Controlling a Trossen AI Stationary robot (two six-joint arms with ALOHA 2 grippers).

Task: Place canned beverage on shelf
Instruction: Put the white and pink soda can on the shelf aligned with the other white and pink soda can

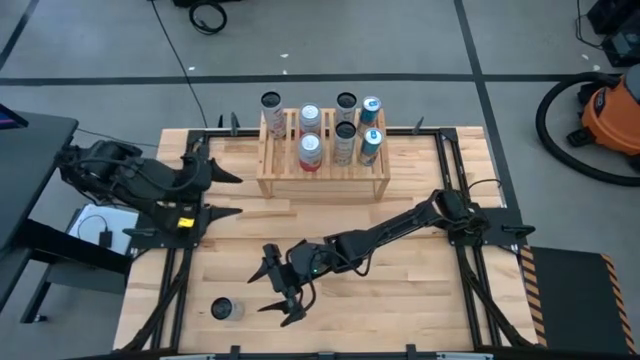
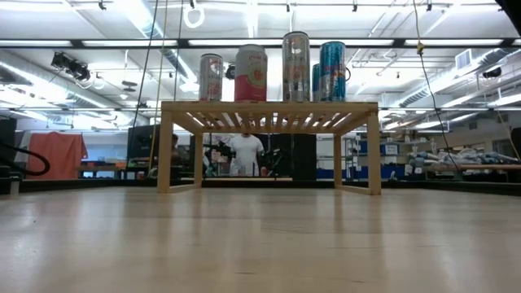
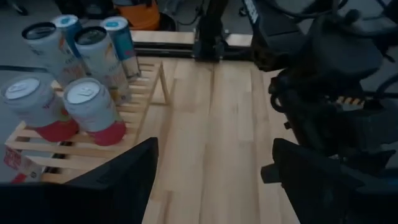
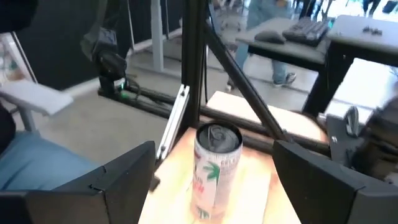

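Seven cans already stand on the pale slatted wooden shelf [image 1: 322, 165] at upper centre. One white printed can [image 1: 226, 309] remains upright at lower left; the right gripper [image 1: 283, 289], jaws spread and empty, faces it. The left gripper [image 1: 226, 194] waits open at left

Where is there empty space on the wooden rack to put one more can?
The shelf has bare slats along its front edge, the side facing the arms, below the two rows of cans. The back is crowded: seven cans stand there. The loose can waits near the table's front corner, with the open right gripper beside it.
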